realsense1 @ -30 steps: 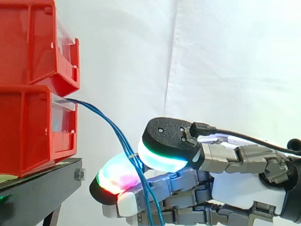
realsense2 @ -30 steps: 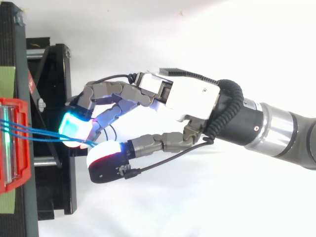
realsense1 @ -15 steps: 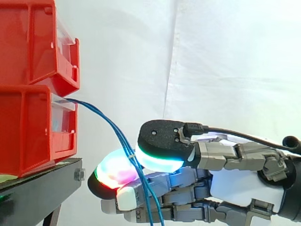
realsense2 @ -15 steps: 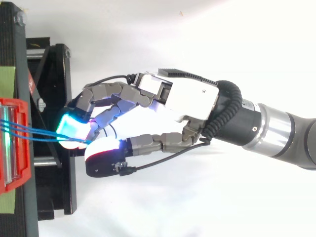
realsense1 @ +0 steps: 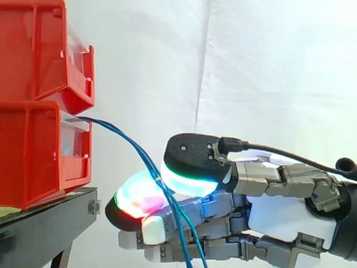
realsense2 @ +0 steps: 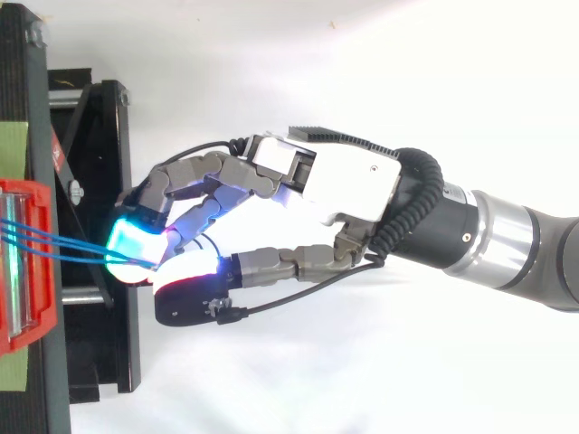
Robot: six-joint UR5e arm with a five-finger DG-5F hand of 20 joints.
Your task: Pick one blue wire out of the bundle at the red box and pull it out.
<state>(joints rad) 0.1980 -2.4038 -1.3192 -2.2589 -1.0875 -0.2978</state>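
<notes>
Side view puts the blue wires [realsense1: 142,156] leaving the front lip of the lower red box [realsense1: 33,151], arching out and down, then dropping below the frame; on the way they pass between the dark thumb pad above and the red-green glowing pad below, so I read the hand [realsense1: 290,215] as pinched on them, fingers curled under and thumb pressed down from the top. Top view agrees: a few separate strands fan out of the red box [realsense2: 41,298] and converge at the fingertips [realsense2: 136,244], passing over the black stand [realsense2: 90,344].

My judgement is that the grasp step is in hand and the pull is not yet done; the strands hang in a slack curve, not a taut line. What I cannot tell from either camera is whether the pinch holds a single wire or the whole bundle; near the pads the strands run too close together to separate.

For the next move I would draw the hand straight away from the box, toward the arm's side; keep the pinch firm so the wire does not slip through the pads; watch the strands at the box lip, because if all of them tighten together the grip has caught more than one, and I would let go and pick again.
</notes>
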